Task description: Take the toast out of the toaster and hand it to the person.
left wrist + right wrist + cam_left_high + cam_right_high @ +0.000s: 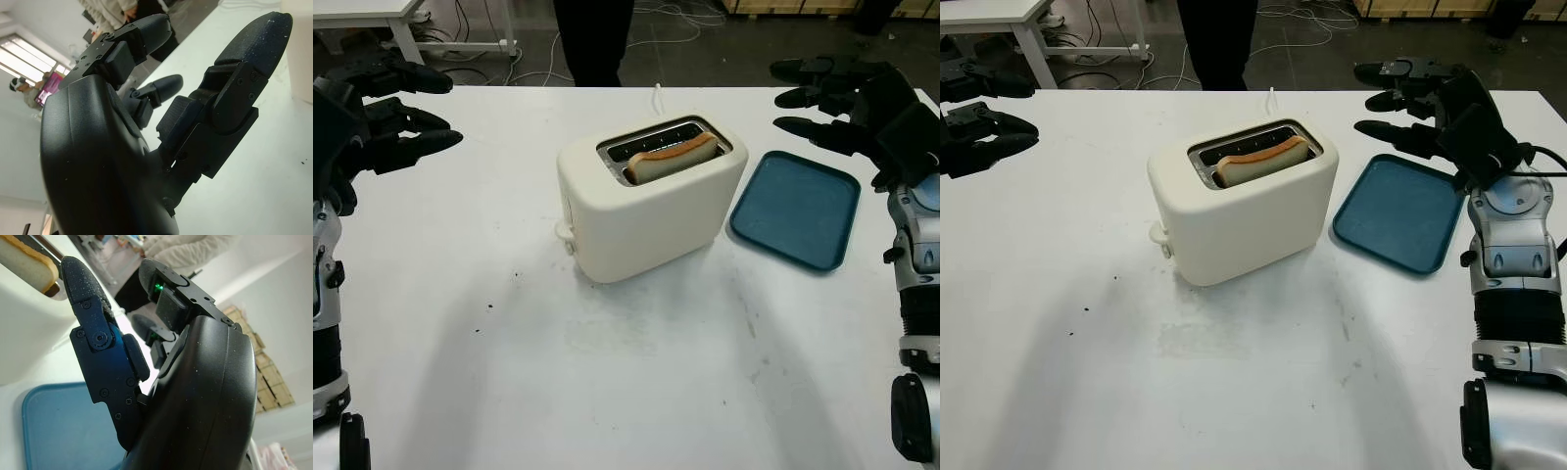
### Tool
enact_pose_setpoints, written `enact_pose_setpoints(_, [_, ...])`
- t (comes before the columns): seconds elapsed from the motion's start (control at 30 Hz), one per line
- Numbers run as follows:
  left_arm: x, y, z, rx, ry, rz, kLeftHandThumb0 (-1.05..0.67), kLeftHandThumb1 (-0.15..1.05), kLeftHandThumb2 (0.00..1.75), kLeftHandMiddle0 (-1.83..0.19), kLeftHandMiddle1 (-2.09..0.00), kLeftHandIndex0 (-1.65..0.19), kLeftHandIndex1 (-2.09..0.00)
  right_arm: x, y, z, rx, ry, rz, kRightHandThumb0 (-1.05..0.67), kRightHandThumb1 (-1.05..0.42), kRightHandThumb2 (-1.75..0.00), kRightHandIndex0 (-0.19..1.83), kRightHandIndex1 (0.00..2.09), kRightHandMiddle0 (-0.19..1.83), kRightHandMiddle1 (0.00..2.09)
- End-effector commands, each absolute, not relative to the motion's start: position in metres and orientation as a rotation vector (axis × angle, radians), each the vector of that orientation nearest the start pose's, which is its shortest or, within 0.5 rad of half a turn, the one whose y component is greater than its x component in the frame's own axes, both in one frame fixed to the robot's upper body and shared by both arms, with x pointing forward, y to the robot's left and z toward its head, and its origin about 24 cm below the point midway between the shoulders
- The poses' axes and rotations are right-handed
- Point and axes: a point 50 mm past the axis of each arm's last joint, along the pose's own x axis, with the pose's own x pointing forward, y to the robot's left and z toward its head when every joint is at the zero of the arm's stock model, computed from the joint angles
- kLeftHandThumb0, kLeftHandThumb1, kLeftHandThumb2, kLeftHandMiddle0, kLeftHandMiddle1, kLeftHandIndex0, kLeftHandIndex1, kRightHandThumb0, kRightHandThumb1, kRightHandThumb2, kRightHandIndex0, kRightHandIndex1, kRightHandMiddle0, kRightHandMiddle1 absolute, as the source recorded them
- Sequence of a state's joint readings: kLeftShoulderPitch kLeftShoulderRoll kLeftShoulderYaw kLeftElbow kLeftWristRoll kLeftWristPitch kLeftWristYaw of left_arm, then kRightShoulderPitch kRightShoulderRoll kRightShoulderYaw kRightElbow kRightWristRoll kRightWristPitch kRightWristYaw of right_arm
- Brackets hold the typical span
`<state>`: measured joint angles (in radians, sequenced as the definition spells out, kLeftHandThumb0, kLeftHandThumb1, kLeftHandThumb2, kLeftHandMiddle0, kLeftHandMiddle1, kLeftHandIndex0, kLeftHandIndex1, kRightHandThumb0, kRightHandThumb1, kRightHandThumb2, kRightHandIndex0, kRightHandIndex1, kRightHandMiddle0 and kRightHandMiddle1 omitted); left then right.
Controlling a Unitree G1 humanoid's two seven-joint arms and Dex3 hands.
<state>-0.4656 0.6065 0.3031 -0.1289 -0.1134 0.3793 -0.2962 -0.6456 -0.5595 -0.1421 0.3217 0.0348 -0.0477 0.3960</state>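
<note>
A cream two-slot toaster (pixel 651 211) stands in the middle of the white table, with a slice of toast (pixel 672 157) sticking up from its front slot. The toast (pixel 27 257) also edges into the right wrist view. My left hand (pixel 406 117) hovers open over the table's far left side, well away from the toaster. My right hand (pixel 822 98) hovers open at the far right, above the back of a blue tray (pixel 798 211). A person in dark trousers (pixel 594 39) stands beyond the table's far edge.
The blue tray lies flat just right of the toaster. A white cord (pixel 658 98) runs from the toaster toward the far edge. Another white table (pixel 372 15) and floor cables sit behind at the left. Bare tabletop (pixel 626 382) stretches in front of the toaster.
</note>
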Motion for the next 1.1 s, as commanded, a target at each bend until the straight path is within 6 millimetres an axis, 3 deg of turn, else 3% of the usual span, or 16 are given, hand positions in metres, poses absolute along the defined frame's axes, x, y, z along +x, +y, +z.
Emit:
enact_pose_setpoints(0.0, [0.297,0.270,0.229,0.431,-0.252,0.001,-1.00,0.60,0.00,-0.64,-0.91,-0.62,-0.75,0.343,-0.244,0.206,-0.488,-0.321,0.192,-0.69,-0.76,0.00,0.41,0.81,0.77,0.00])
enact_pose_setpoints(0.3, [0.302,0.269,0.234,0.430,-0.244,0.003,-1.03,0.61,0.00,-0.65,-0.92,-0.63,-0.75,0.344,-0.242,0.204,-0.501,-0.320,0.213,-0.69,-0.77,0.00,0.40,0.85,0.78,0.01])
enact_pose_setpoints(0.53, [0.307,0.262,0.232,0.538,-0.243,-0.022,-1.05,0.69,0.01,-0.72,-0.85,-0.69,-0.72,0.342,-0.241,0.203,-0.485,-0.311,0.236,-0.68,-0.76,0.00,0.36,0.86,0.76,0.00])
enact_pose_setpoints(0.83, [0.293,0.251,0.224,0.575,-0.217,-0.067,-1.05,0.65,0.00,-0.65,-0.86,-0.63,-0.70,0.326,-0.237,0.190,-0.517,-0.304,0.202,-0.71,-0.78,0.00,0.35,0.85,0.73,0.00])
enact_pose_setpoints(1.07, [0.282,0.247,0.218,0.504,-0.192,-0.073,-1.04,0.63,0.00,-0.57,-0.93,-0.57,-0.74,0.316,-0.235,0.175,-0.473,-0.248,0.206,-0.67,-0.79,-0.01,0.27,0.84,0.66,0.00])
